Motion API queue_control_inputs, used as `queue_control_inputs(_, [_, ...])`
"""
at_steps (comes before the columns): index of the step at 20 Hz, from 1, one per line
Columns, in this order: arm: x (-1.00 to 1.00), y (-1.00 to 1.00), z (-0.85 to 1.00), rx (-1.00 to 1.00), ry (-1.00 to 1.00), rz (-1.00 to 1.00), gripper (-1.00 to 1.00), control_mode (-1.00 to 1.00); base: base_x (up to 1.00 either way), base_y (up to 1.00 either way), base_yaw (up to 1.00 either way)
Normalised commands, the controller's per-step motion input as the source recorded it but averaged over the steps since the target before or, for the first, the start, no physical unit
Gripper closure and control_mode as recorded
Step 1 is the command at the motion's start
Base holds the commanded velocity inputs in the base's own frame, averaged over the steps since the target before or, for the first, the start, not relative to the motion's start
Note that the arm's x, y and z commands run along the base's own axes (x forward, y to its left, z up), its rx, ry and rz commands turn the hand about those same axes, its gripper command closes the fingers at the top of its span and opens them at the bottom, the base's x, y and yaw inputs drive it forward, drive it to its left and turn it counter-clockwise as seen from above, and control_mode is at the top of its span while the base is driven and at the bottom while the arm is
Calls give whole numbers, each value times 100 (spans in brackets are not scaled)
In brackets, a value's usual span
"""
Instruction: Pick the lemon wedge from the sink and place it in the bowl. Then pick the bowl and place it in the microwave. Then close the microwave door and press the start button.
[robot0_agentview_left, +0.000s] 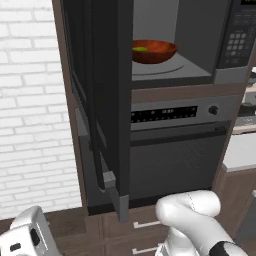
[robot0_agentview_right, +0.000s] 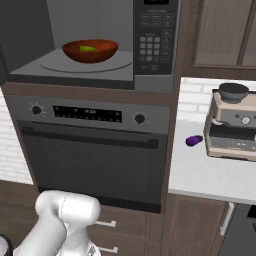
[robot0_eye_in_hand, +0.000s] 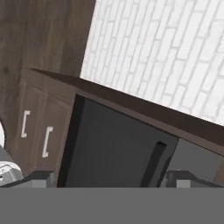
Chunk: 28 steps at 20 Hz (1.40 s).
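In the left base view the bowl (robot0_agentview_left: 154, 51) sits upright on the microwave (robot0_agentview_left: 200, 45) floor with the lemon wedge (robot0_agentview_left: 140, 49) lying in it, long axis roughly sideways, while the microwave door (robot0_agentview_left: 97, 100) stands swung open edge-on toward the camera. The right base view looks straight into the cavity, adding the keypad (robot0_agentview_right: 155, 45), the oven (robot0_agentview_right: 95, 150) below, and a surface (robot0_agentview_right: 210, 175) with a coffee machine (robot0_agentview_right: 232, 122). In the hand view the gripper (robot0_eye_in_hand: 109, 179) is spread wide, holding nothing, facing the oven's dark front beside a brick wall (robot0_eye_in_hand: 166, 57).

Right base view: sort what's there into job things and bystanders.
Job:
bowl holding the lemon wedge
microwave, its door open

Lying about:
oven
coffee machine
small purple thing on the counter
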Motion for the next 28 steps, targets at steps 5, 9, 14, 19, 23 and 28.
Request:
queue_control_inputs(5, [40, 6, 79, 0, 0, -15, -100, -100, 0, 0, 0])
queue_control_inputs(9, [44, -40, 83, 0, 0, -10, -100, -100, 0, 0, 0])
queue_control_inputs(14, [36, -90, 56, 1, 0, -1, -100, -100, 0, 0, 0])
queue_control_inputs(19, [14, -100, 10, 1, -2, 0, -100, -100, 0, 0, 0])
queue_control_inputs(23, [0, -100, 0, 4, -4, 4, -100, -100, 0, 0, 0])
queue_control_inputs(28, [7, -100, 9, 0, -4, 4, -100, -100, 0, 0, 0])
